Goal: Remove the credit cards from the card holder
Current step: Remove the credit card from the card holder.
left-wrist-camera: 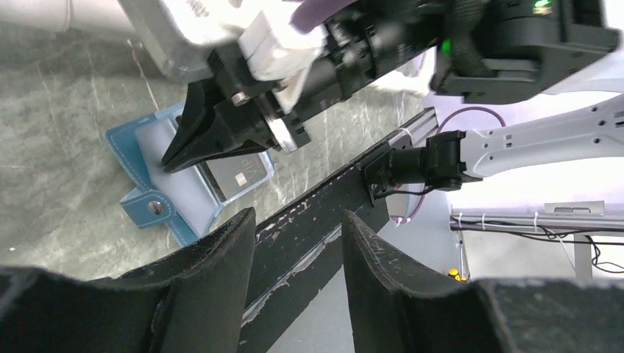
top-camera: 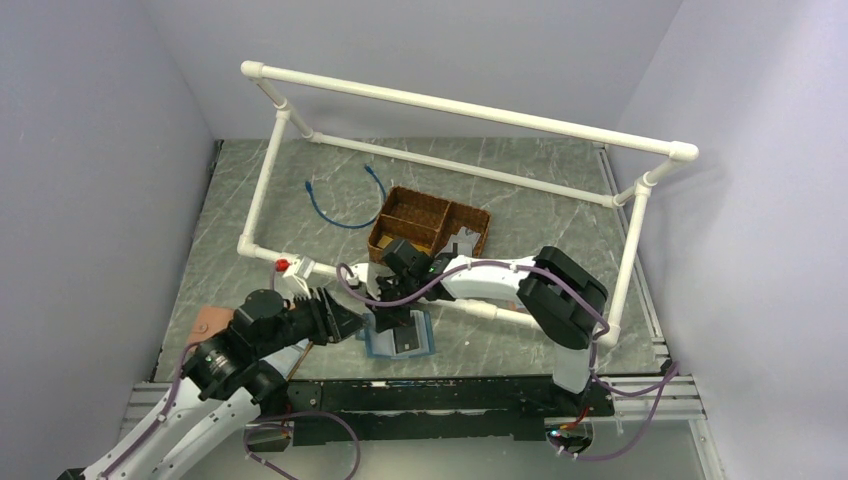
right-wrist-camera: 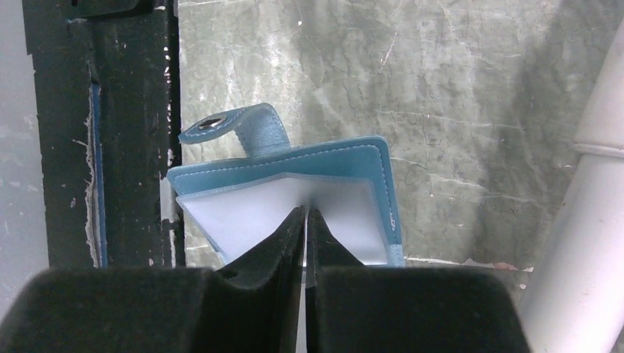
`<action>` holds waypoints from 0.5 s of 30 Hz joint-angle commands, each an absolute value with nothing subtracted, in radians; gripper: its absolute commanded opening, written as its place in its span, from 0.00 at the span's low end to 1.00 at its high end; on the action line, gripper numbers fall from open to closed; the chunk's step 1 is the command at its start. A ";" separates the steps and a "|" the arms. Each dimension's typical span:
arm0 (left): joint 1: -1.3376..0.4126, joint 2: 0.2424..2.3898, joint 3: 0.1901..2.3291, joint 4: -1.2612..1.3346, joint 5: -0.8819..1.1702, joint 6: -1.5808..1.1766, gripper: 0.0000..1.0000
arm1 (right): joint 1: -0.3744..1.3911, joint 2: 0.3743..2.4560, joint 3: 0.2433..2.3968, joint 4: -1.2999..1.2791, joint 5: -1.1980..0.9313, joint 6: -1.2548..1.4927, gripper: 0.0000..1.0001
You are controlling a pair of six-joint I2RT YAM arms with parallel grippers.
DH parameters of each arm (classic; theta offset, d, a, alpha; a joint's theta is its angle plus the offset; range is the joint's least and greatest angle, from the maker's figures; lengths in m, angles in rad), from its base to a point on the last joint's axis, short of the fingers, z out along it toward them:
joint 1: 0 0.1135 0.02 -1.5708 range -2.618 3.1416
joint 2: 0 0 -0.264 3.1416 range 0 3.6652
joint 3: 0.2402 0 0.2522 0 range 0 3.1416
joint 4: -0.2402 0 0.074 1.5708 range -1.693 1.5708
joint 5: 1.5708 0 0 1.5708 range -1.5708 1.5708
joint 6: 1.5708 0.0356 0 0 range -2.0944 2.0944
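Card holder (right-wrist-camera: 353, 158) lies open beneath the closed right pincer (right-wrist-camera: 305, 212).

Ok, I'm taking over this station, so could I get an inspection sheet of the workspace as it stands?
Surface: grey marbled tabletop, with a black rail along the front edge.
Job's things: blue card holder lies open by the front edge; one dark card shows in a pocket.
Clutter: wicker basket; tan item, partly hidden by the left arm.
End effectors: right end effector shut, tips on the holder's pale inner sleeve; left end effector open, empty, beside the holder.
Cables: blue cable loose on the table; purple cable on the right arm.
Surroundings: white pipe frame, plain walls.
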State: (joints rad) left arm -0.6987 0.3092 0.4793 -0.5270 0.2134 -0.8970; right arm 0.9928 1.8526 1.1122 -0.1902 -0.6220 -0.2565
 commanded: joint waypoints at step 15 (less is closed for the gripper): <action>-0.696 0.532 0.283 -0.123 0.338 -1.068 0.45 | 0.945 1.902 1.183 -0.192 -0.702 -0.087 0.04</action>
